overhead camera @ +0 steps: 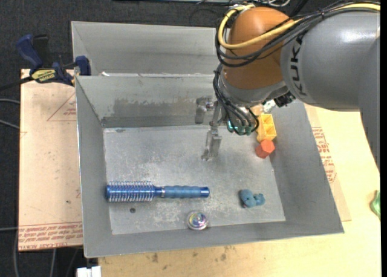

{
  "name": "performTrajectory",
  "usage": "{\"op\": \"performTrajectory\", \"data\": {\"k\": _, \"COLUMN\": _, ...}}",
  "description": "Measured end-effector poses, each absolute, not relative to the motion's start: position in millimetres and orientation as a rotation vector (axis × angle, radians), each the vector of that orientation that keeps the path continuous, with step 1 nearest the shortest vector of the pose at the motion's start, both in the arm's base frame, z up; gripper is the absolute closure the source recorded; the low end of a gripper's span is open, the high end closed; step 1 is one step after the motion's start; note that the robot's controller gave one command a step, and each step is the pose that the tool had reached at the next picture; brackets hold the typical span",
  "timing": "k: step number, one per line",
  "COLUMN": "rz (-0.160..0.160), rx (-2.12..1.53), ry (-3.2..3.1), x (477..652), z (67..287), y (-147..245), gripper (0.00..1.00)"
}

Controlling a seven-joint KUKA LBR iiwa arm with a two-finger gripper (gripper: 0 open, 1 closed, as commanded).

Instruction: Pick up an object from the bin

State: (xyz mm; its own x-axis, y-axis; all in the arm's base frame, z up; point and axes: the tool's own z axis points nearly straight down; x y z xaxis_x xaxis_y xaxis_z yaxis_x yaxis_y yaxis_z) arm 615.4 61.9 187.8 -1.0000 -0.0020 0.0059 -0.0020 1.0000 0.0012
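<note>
Gripper (pixel 211 146) hangs mid grey metal bin (pixel 151 155), over bare floor. Nothing seen held, open/shut can't tell. Blue bristled plastic hairbrush (pixel 157 192) lies nearby, untouched — pick not yet done.

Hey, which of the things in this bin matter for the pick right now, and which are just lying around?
Job in hand: gripper, over the middle of the grey bin; nearest it, yellow block and orange block.
Lying about: blue hairbrush; small blue piece; silver round thing.
</note>
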Motion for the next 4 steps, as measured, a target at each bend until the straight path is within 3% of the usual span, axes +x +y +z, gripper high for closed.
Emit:
{"op": "performTrajectory", "data": {"k": 1, "rz": -0.001, "rx": 0.09, "ry": -3.133, "x": 570.6, "z": 80, "y": 97, "gripper": 0.0}}
{"op": "performTrajectory", "data": {"k": 2, "rz": -0.007, "rx": 0.028, "ry": -3.14, "x": 492.9, "z": 72, "y": 177, "gripper": 0.0}}
{"op": "performTrajectory", "data": {"k": 3, "rz": 0.0, "rx": 0.014, "ry": -3.143, "x": 496.0, "z": 72, "y": 171, "gripper": 1.0}}
{"op": "performTrajectory", "data": {"k": 4, "rz": -0.006, "rx": 0.065, "ry": -3.148, "x": 501.2, "z": 180, "y": 183, "gripper": 1.0}}
